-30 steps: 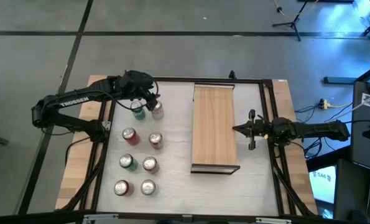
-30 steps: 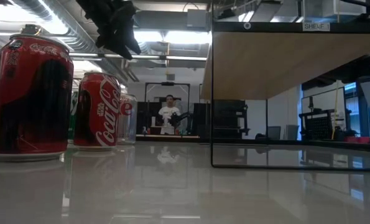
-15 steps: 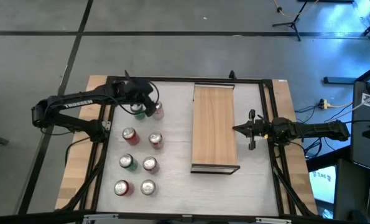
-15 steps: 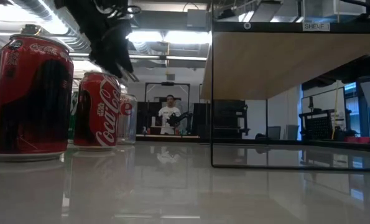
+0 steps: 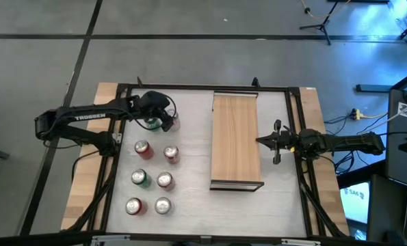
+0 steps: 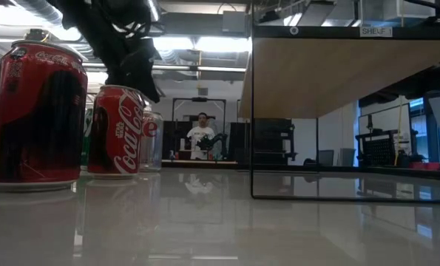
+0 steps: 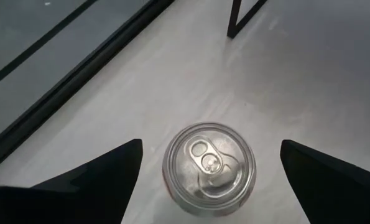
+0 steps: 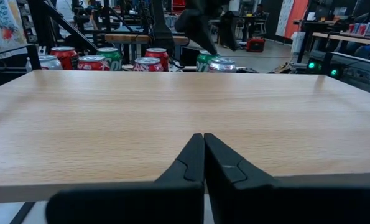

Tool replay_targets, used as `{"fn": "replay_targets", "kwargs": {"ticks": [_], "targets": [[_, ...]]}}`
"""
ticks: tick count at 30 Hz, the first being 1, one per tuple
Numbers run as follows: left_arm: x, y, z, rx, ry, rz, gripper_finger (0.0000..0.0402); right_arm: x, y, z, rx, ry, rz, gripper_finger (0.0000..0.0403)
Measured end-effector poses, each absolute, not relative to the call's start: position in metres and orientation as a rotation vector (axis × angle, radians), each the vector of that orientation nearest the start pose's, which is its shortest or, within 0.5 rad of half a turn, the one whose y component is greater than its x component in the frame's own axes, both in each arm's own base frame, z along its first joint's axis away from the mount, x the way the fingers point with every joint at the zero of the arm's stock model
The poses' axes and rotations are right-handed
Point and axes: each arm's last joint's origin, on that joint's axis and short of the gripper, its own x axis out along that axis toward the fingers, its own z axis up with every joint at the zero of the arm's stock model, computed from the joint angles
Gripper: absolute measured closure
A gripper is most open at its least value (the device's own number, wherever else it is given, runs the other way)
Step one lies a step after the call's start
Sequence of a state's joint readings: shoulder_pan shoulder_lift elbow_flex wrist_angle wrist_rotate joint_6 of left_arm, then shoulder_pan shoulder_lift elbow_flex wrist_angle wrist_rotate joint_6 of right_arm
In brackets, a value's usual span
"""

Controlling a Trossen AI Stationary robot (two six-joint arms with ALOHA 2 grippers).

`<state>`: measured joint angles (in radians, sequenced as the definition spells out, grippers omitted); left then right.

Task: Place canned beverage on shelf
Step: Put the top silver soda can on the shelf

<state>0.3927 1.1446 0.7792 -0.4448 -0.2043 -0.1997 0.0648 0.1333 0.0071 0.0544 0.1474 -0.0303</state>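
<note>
A silver-topped can (image 7: 209,169) stands upright on the white table, in the far left group next to a green can (image 5: 150,124); it also shows in the high view (image 5: 175,123). My left gripper (image 7: 211,143) is open and points down over this can, one finger on each side of its top with a gap to each. The light-wood shelf (image 5: 237,140) stands raised on a dark frame at the table's middle. My right gripper (image 5: 276,142) is shut and empty beside the shelf's right long edge, level with the board (image 8: 185,106).
Several more cans stand in two rows on the table's left half, such as a red one (image 5: 142,149) and a green one (image 5: 141,178). In the low view two red cans (image 6: 116,133) stand close below my left arm. A person stands far behind the table (image 6: 201,133).
My left gripper has come down and a little toward the table's near edge, from above the far cans to just over the silver-topped can. The cans and the shelf have stayed where they were.
</note>
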Motion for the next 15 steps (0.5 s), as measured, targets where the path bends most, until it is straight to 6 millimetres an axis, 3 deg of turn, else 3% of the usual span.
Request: {"fn": "replay_targets", "kwargs": {"ticks": [15], "targets": [[0.201, 0.090, 0.214, -0.259, 0.791, 0.658, 0.0030, 0.105, 0.003, 0.160, -0.038, 0.074, -0.081, 0.0402]]}}
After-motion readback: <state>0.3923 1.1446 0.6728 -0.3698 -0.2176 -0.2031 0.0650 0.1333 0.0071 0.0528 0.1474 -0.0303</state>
